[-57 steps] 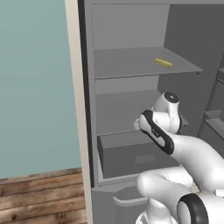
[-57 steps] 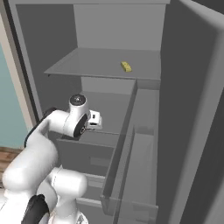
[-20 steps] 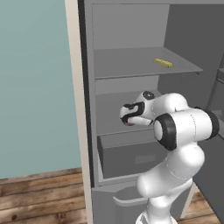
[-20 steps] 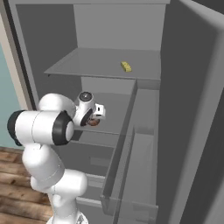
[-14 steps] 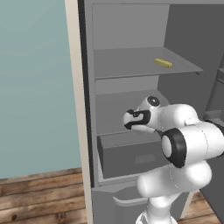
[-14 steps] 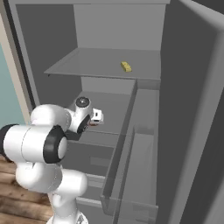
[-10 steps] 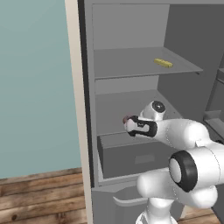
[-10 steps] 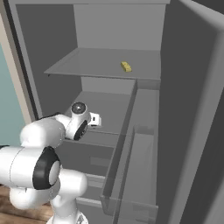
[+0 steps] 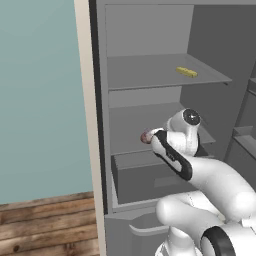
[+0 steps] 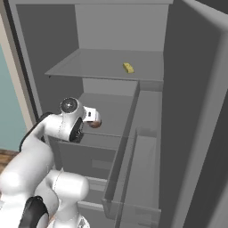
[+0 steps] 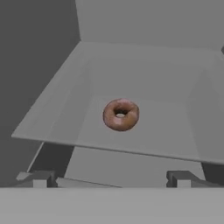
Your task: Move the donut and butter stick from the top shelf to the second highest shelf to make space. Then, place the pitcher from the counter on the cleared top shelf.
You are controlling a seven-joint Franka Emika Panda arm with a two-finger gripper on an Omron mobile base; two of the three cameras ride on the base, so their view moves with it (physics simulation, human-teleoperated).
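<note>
The donut (image 11: pixel 121 114) lies flat near the front middle of the second highest shelf (image 11: pixel 183 135), brown with a dark glaze. My gripper (image 11: pixel 109 178) is open and empty, drawn back just off the shelf's front edge, apart from the donut. From the base views the hand (image 9: pixel 167 142) sits right in front of the donut (image 9: pixel 146 136), which peeks out beside it (image 10: pixel 95 124). The yellow butter stick (image 9: pixel 186 72) lies on the top shelf (image 9: pixel 140 75), toward its right rear (image 10: pixel 128 67). The pitcher and the counter are out of view.
A boxy grey drawer (image 9: pixel 145 177) sits under the second highest shelf. The open fridge door with its bins (image 10: pixel 142 173) stands at the right. A teal wall (image 9: pixel 40 100) and wooden floor (image 9: pixel 45 225) lie left of the fridge.
The arm has folded down and the hand has backed out toward the shelf's front edge. The donut stays lying on the second highest shelf, and the butter stick has not moved.
</note>
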